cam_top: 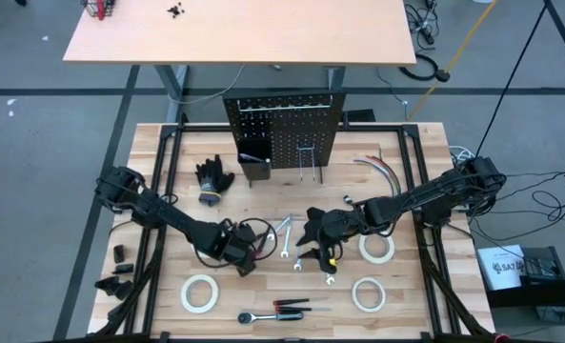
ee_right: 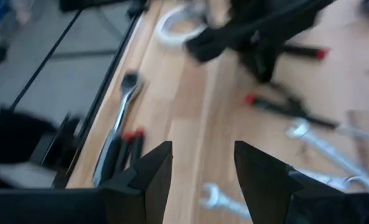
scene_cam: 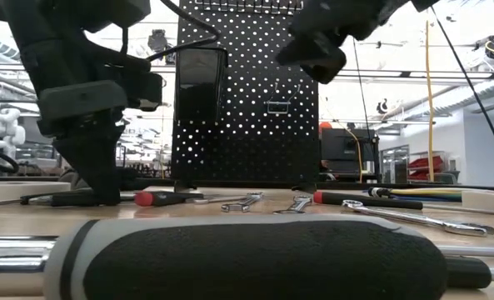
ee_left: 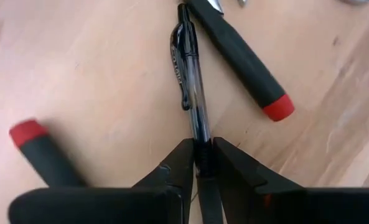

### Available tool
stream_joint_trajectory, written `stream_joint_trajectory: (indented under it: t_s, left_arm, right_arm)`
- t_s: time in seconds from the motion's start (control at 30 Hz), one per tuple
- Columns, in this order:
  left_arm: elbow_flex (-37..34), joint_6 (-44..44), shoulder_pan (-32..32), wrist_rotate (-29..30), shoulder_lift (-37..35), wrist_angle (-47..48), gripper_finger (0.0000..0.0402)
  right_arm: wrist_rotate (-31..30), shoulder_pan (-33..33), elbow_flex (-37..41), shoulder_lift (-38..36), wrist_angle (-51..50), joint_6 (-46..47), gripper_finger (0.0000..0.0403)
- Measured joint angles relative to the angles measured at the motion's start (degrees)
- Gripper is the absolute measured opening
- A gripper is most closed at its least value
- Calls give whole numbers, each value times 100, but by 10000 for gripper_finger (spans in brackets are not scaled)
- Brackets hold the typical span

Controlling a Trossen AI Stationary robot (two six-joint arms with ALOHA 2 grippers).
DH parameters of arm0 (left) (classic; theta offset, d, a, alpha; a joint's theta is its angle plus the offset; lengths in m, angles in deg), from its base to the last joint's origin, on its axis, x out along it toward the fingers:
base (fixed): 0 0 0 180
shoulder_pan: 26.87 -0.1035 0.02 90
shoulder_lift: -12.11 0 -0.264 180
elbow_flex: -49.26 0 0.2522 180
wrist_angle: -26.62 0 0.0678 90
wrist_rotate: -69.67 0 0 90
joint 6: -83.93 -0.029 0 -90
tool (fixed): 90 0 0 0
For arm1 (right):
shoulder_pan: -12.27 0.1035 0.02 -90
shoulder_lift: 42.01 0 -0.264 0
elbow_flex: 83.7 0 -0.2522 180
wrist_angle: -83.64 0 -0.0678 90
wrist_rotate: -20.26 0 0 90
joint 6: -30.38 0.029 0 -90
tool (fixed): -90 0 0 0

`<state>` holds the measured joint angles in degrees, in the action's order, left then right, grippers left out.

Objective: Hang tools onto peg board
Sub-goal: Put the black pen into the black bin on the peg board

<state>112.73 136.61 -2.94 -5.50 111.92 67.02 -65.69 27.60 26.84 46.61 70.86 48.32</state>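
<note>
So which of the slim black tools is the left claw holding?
The left claw pinches the glossy pen-like tool; the screwdrivers beside it have red end caps.

Light planked wooden tabletop (cam_top: 411,152) on grey concrete floor (cam_top: 34,124) crossed by dark tape lines, pale tan second desk (cam_top: 263,33) beyond it, loose black cables (cam_top: 549,191) alongside, bright ceiling light behind.
</note>
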Motion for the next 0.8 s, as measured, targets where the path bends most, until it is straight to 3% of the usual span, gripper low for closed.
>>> stream_joint_trajectory:
  t_s: [0.27,0.4,0.8]
  left_arm:
    - [-13,-1148,46,88,-11,-171,41]
    - [-58,-1594,90,280,-450,-95,11]
    - [-35,-2492,-24,1133,-2000,652,10]
  right_arm:
    - [-456,-6,0,0,997,384,167]
    - [-498,-6,0,0,1214,393,167]
    - [-1200,-27,0,0,1305,651,167]
